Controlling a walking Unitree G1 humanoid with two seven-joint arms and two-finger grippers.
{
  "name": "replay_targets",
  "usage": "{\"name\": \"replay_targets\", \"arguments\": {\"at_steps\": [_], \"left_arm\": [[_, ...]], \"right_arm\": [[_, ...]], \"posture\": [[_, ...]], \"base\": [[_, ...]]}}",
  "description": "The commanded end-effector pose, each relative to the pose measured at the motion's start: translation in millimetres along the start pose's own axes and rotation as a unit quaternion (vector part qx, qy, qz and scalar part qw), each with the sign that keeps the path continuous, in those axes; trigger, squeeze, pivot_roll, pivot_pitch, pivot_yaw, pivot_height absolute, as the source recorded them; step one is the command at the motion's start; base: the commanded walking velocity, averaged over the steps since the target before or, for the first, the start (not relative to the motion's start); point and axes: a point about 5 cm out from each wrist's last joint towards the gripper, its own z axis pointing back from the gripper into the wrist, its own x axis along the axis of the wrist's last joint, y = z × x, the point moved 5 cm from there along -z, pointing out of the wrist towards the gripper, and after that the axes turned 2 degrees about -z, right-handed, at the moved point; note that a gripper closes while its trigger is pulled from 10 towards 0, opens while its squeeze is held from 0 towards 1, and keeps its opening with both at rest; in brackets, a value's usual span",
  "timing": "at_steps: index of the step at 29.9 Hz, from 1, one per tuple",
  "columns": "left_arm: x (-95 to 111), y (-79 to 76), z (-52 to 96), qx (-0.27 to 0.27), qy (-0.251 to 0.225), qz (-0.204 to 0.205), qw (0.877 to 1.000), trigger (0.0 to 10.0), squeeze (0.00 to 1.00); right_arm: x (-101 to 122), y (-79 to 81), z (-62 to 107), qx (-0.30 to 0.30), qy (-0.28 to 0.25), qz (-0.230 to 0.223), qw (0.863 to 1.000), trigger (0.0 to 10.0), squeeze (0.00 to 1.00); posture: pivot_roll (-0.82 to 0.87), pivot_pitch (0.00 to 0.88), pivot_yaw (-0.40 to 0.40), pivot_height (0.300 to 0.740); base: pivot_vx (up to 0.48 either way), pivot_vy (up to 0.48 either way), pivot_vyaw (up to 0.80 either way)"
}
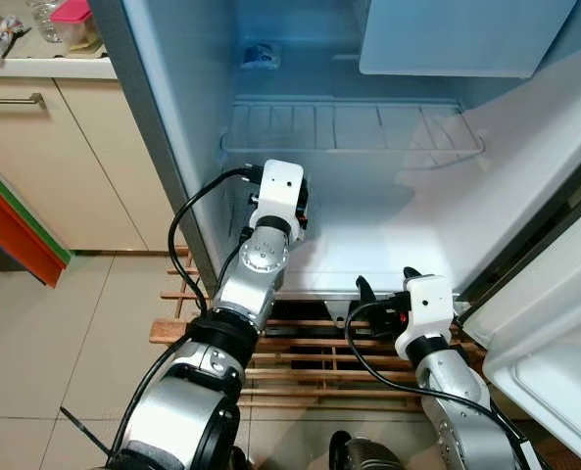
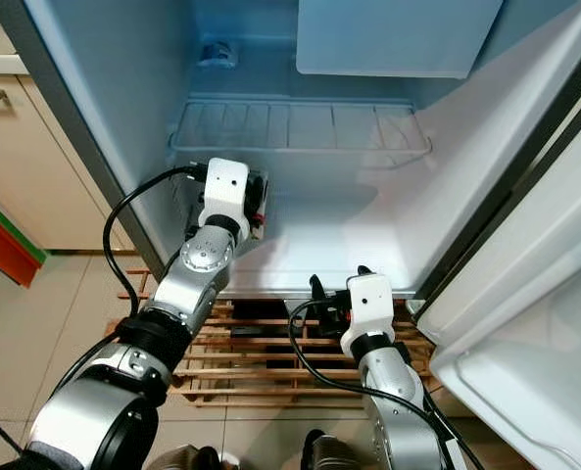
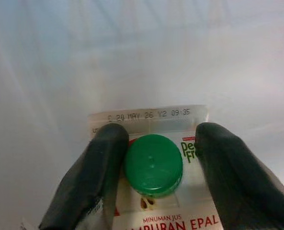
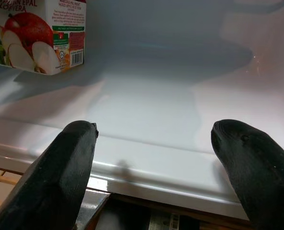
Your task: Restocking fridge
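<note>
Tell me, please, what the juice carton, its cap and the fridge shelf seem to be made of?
The juice carton looks like coated paperboard: a flat folded seal with a stamped date, and glossy printed apples. Its cap seems moulded green plastic, smooth with a slight sheen. The fridge shelf appears to be white-coated wire, going by its thin parallel bars. The left gripper grips the carton with its fingers either side of the cap.

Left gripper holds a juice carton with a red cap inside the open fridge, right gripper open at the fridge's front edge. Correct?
Not quite: the cap is green, as the left wrist view shows. The rest holds: the left gripper grips the juice carton inside the fridge, and the right gripper is open at its front edge.
</note>
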Motion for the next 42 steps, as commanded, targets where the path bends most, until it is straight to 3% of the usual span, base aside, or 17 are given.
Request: {"name": "replay_targets", "arguments": {"at_steps": [1,8,17,24,28,29,34,36,38,39,40,42], "left_arm": [[-7,-4.2,3.3,-0.013,0.019,0.006,1.000,10.0,1.00],[-6,-18.5,13.0,-0.058,0.031,0.007,0.998,10.0,1.00],[0,-24.3,24.8,-0.086,0.047,0.025,0.995,10.0,1.00],[9,-26.8,34.6,-0.105,0.053,0.043,0.992,10.0,1.00],[15,-18.3,35.2,-0.095,0.049,0.038,0.994,10.0,1.00],[18,-14.8,35.7,-0.092,0.044,0.034,0.994,10.0,0.00],[27,-5.7,37.2,-0.081,0.030,0.019,0.996,10.0,0.00],[33,-1.2,38.5,-0.077,0.015,-0.006,0.997,10.0,0.00],[47,2.0,41.0,-0.085,-0.024,-0.034,0.996,10.0,0.00],[67,3.4,46.6,-0.104,-0.083,-0.046,0.990,10.0,0.00],[77,5.4,51.2,-0.115,-0.113,-0.053,0.985,10.0,0.00],[81,7.8,55.7,-0.127,-0.130,-0.049,0.982,10.0,0.00]], "right_arm": [[0,-1.6,-0.1,-0.002,0.001,0.001,1.000,10.0,0.00],[-1,-2.4,-1.3,-0.001,0.003,0.001,1.000,10.0,0.00],[-1,-3.2,-6.3,0.003,0.003,0.004,1.000,10.0,0.00],[-1,-4.9,-9.9,0.007,0.002,0.009,1.000,10.0,0.00],[0,-5.1,-13.2,0.011,0.001,0.012,1.000,10.0,0.00],[0,-5.0,-13.5,0.012,0.000,0.013,1.000,10.0,0.00],[0,-5.6,-14.3,0.014,-0.001,0.015,1.000,10.0,0.00],[0,-5.8,-14.2,0.014,-0.002,0.015,1.000,10.0,0.00],[1,-6.7,-14.6,0.013,-0.003,0.016,1.000,10.0,0.00],[2,-7.7,-15.1,0.010,-0.006,0.016,1.000,10.0,0.00],[3,-8.7,-15.5,0.007,-0.009,0.015,1.000,10.0,0.00],[4,-10.0,-15.8,0.003,-0.011,0.014,1.000,10.0,0.00]], "posture": [[-0.10,0.130,0.012,0.740],[-0.09,0.113,0.009,0.740],[-0.08,0.071,-0.007,0.740],[-0.07,0.044,-0.014,0.740],[-0.07,0.031,-0.019,0.740],[-0.07,0.031,-0.019,0.740],[-0.07,0.023,-0.022,0.740],[-0.07,0.018,-0.024,0.740],[-0.07,0.015,-0.021,0.740],[-0.07,0.015,-0.021,0.740],[-0.07,0.015,-0.021,0.740],[-0.06,0.010,-0.015,0.740]], "base": [[0.000,0.000,0.00],[0.000,0.000,0.00],[0.000,0.000,0.00],[0.000,0.000,0.00],[0.000,0.000,0.00],[0.000,0.000,0.00],[0.000,0.000,0.00],[0.000,0.000,0.00],[0.000,0.000,0.00],[0.000,0.000,0.00],[0.000,0.000,0.00],[0.000,0.000,0.00]]}}
